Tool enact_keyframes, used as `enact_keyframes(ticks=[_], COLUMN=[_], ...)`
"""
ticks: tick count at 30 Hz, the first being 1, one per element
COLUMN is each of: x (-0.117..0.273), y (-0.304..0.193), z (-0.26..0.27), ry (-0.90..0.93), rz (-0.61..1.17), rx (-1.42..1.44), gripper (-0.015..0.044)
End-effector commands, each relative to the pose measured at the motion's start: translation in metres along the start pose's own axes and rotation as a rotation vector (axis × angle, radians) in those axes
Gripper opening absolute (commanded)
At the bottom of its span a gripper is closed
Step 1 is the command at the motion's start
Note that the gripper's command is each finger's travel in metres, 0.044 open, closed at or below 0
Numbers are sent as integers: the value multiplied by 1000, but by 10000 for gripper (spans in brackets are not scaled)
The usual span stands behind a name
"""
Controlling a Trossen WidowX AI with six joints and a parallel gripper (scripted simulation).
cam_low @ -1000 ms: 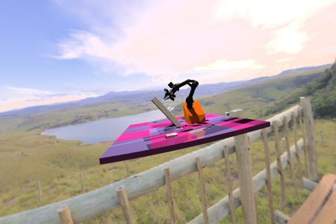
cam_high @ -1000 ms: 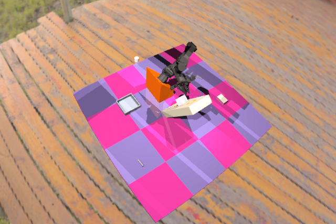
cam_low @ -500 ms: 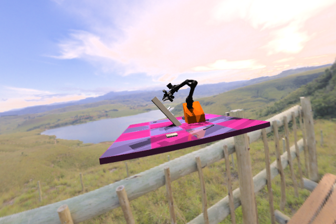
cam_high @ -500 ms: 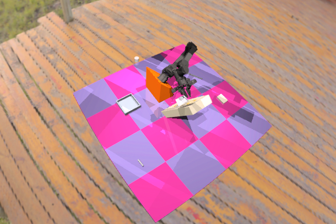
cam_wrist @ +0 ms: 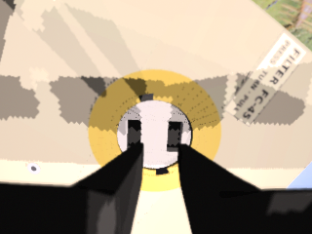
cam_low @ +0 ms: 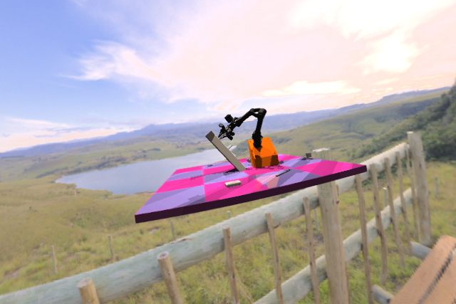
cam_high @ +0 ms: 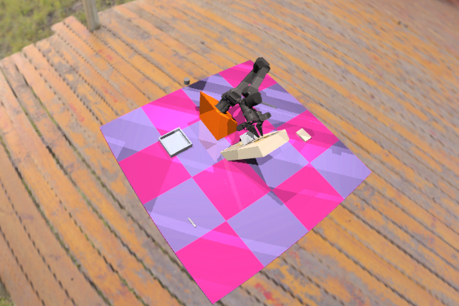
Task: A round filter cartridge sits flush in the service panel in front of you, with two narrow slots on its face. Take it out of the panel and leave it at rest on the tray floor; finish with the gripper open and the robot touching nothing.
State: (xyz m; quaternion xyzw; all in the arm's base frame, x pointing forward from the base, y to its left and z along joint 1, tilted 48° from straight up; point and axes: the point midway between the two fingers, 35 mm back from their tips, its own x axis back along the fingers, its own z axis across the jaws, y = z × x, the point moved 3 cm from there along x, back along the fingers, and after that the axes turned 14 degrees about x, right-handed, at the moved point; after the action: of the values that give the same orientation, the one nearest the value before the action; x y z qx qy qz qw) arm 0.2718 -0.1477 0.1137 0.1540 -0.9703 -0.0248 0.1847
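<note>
Pale round cartridge (cam_wrist: 155, 111) seated in the smooth, cream service panel (cam_high: 259, 147) (cam_low: 226, 152) (cam_wrist: 161, 29).
A flat yellow ring (cam_wrist: 103, 141) circles its two-slotted face; the black, tapered gripper (cam_high: 259, 135) (cam_low: 220, 137) (cam_wrist: 160, 150) stands slightly open before it, grasping nothing (whether the tips touch the face, one cannot tell).
</note>
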Motion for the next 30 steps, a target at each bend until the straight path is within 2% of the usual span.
enact_keyframes(ticks=[1, 30], x=[-7, -8], y=[3, 3], z=[3, 4], ry=[2, 1], rz=[-1, -1], rx=[-13, -13], gripper=[92, 92])
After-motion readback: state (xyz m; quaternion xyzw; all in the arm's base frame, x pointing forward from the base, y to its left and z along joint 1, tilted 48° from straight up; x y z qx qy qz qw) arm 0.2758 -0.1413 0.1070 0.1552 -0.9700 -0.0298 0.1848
